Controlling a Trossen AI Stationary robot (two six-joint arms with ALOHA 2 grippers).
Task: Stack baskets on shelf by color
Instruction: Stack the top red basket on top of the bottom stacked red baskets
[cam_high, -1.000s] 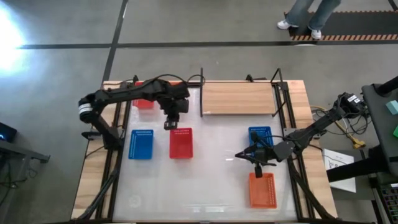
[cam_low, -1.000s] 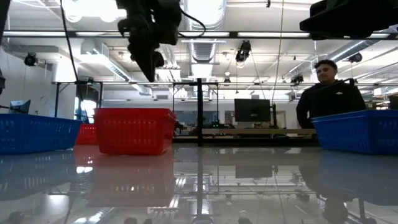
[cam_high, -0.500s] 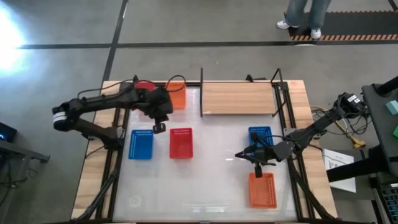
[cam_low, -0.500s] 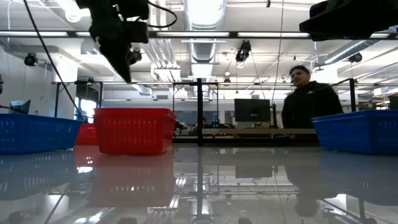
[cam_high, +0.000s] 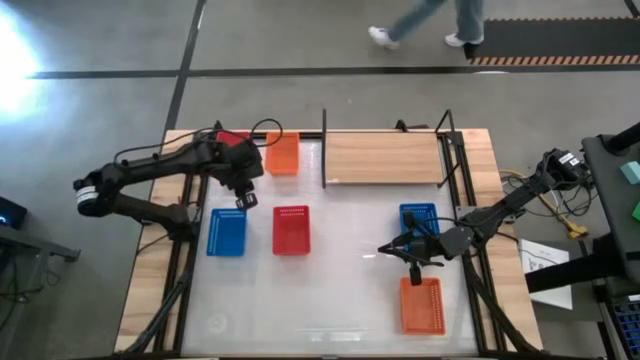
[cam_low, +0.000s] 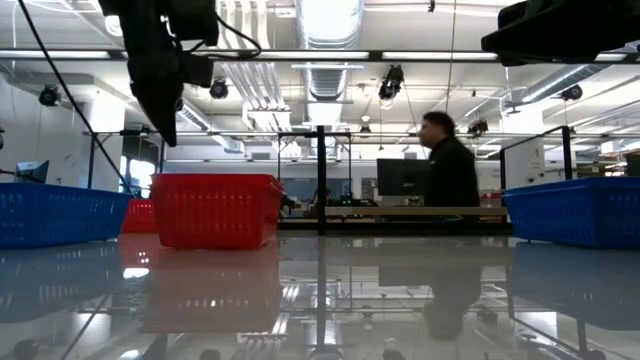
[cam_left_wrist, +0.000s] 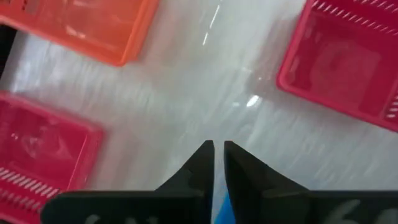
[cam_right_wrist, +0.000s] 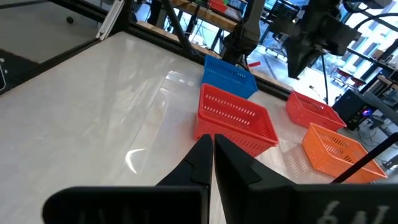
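Observation:
Several baskets stand on the white table. In the high view there is a blue one (cam_high: 226, 232), a red one (cam_high: 291, 229), an orange one (cam_high: 282, 154) and a red one (cam_high: 232, 139) partly under my left arm. At the right are a blue one (cam_high: 419, 218) and an orange one (cam_high: 421, 305). The wood shelf (cam_high: 384, 158) at the far edge is bare. My left gripper (cam_high: 243, 200) hangs shut and empty above the table, just beyond the left blue basket's far end. My right gripper (cam_high: 385, 249) is shut and empty, left of the right blue basket.
Black frame posts (cam_high: 324, 148) stand at the shelf's ends. The middle of the table (cam_high: 350, 280) is bare. A person (cam_low: 448, 175) stands beyond the table's far side in the low view. Cables and equipment (cam_high: 560, 190) lie off the right edge.
My left gripper has swung toward the table's left edge, from above the red basket's far end to above the left blue basket's far end, staying high and shut. The baskets have not moved. The person behind the table has walked to the left.

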